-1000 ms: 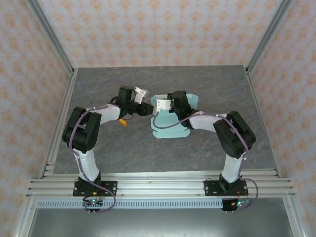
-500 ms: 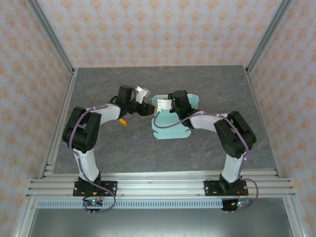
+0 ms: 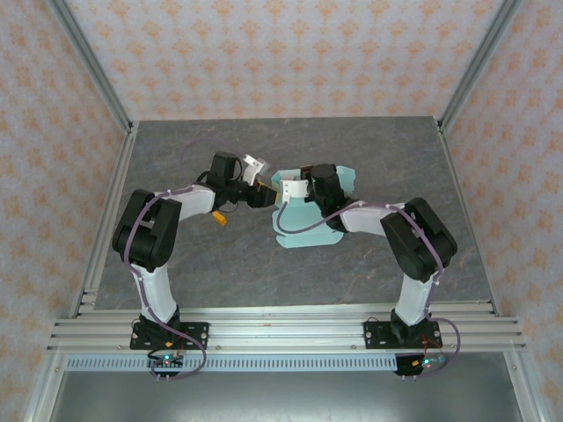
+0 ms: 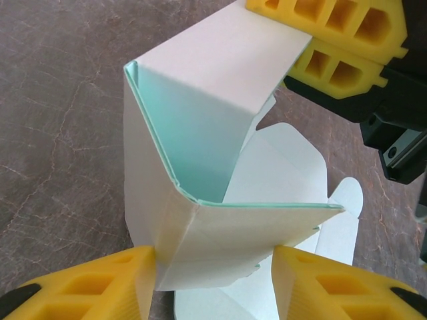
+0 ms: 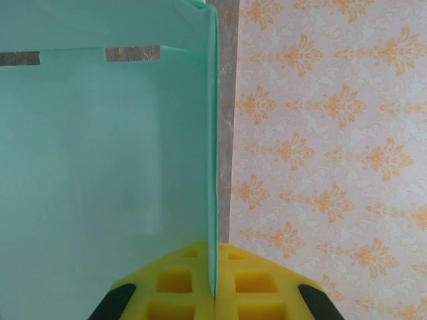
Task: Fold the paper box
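Sitting half-formed with walls raised, the paper box [image 3: 303, 230] rests at the middle of the table [image 3: 193, 259]. My right gripper [image 5: 215, 293] pinches one wall edge-on. My left gripper [image 4: 213, 280] straddles the folded corner, though I cannot tell whether it presses. Uneven pulling could crease the card or spring it flat.

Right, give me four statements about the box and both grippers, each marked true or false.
1. The right gripper is shut on a thin wall of the paper box. True.
2. The paper box is a wholly flat sheet. False: two panels stand up from the table and meet at a folded corner.
3. The left gripper has its jaws apart, its fingers on either side of that corner. True.
4. Those fingers are blue. False: they are yellow.
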Controlling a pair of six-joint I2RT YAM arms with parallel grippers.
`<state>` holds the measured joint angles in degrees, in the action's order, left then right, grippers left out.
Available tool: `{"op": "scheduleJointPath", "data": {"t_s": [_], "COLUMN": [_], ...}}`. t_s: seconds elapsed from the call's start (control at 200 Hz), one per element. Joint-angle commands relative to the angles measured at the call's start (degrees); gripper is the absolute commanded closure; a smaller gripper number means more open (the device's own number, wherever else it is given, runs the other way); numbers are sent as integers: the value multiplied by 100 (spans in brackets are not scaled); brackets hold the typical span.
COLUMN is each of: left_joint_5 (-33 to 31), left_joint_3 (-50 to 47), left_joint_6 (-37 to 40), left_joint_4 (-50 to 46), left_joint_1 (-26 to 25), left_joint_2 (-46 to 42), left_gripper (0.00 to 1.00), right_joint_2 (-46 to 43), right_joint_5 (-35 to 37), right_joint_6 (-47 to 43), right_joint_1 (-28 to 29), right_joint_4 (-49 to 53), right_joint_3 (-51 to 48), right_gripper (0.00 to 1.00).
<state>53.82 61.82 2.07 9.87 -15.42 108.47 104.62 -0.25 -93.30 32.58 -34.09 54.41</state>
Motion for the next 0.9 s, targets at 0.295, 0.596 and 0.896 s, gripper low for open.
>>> {"op": "scheduleJointPath", "data": {"t_s": [0.295, 0.596, 0.896], "left_joint_5": [-211, -559, -774], "left_joint_3": [-287, -709, -963], "left_joint_6": [273, 147, 17], "left_joint_4": [638, 1258, 1860], "left_joint_1": [-320, -438, -471], "left_joint_2": [60, 6, 41], "left_gripper": [51, 51, 48], "right_joint_2": [-150, -180, -393], "right_joint_5": [60, 163, 126], "right_joint_6": [-225, 22, 268], "right_joint_1": [100, 174, 180], "right_joint_4": [-954, -1289, -1187], "right_joint_3": [-538, -818, -987], "right_gripper": [100, 100, 100]}}
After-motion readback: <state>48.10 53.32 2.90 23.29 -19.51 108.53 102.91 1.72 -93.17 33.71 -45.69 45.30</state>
